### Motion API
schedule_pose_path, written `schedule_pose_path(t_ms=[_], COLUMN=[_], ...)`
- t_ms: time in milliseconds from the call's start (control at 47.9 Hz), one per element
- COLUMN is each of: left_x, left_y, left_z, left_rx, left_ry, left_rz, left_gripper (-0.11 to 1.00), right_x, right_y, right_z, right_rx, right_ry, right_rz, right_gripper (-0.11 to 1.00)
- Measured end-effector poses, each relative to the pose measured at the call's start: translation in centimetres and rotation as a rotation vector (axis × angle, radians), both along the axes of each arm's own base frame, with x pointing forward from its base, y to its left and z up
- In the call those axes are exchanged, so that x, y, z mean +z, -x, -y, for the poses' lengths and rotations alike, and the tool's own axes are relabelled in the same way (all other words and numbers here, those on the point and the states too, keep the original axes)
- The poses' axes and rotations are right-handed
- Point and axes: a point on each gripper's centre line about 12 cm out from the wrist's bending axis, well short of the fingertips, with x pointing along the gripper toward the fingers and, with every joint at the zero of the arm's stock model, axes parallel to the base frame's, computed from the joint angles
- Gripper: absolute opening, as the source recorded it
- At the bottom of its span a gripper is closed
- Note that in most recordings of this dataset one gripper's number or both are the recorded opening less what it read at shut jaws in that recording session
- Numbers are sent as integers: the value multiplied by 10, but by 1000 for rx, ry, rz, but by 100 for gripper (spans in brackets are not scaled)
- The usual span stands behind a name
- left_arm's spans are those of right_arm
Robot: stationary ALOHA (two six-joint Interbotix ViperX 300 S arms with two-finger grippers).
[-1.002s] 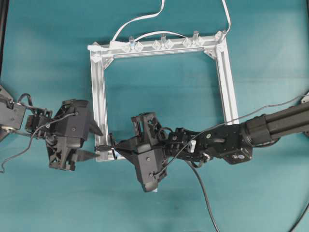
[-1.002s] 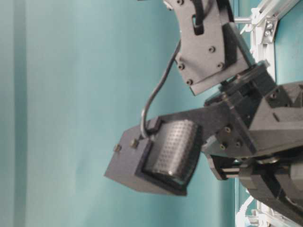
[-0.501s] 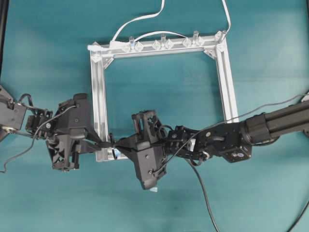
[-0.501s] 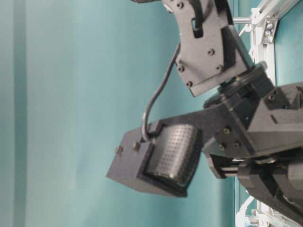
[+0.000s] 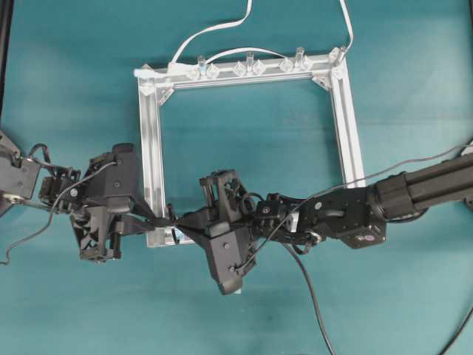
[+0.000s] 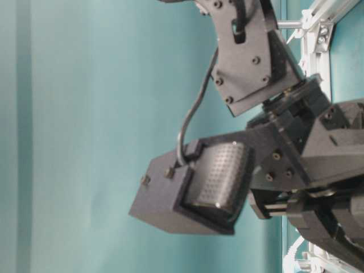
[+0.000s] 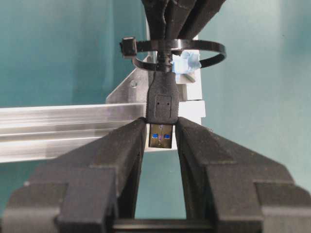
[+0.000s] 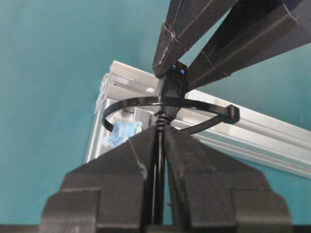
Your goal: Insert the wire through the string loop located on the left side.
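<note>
The wire's black plug [image 7: 161, 99] pokes through the string loop [image 7: 204, 47], a thin dark ring with a pale blue tag [image 7: 187, 62] at its base. My left gripper [image 7: 162, 130] is shut on the plug's silver tip [image 7: 162, 136], one finger [image 7: 124, 145] on each side. Behind the loop, my right gripper [image 8: 160, 130] is shut on the thin cable [image 8: 159, 145]. From that side the plug [image 8: 173, 87] shows beyond the loop [image 8: 141, 102], between the left fingers [image 8: 170, 41]. In the overhead view both grippers, left [image 5: 157, 221] and right [image 5: 179, 222], meet at the silver frame's [image 5: 151, 148] near left corner.
White flat cables [image 5: 214, 29] and clear clips [image 5: 250, 66] sit along the frame's far bar. The right arm [image 5: 414, 192] reaches across the frame's lower right. A loose black lead [image 5: 314, 303] trails toward the table's front. The table-level view is filled by arm hardware [image 6: 199, 182].
A second ago the left gripper stood open beside the frame corner. It has closed on the plug's tip. The right gripper has kept its hold on the cable.
</note>
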Motion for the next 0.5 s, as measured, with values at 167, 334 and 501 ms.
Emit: schedule_pose_path(t_ms=[167, 334, 501], left_x=[0, 0, 0], left_y=[0, 0, 0], left_z=[0, 0, 0], left_rx=[0, 0, 1], left_ry=[0, 0, 0], left_rz=[0, 0, -2], left_gripper=[22, 22, 22], right_x=[0, -1, -3], right_y=[0, 0, 2], right_z=[0, 0, -1], right_rx=[1, -13, -8], right_ry=[1, -17, -22], right_rz=[0, -4, -21], right_gripper=[23, 72, 100])
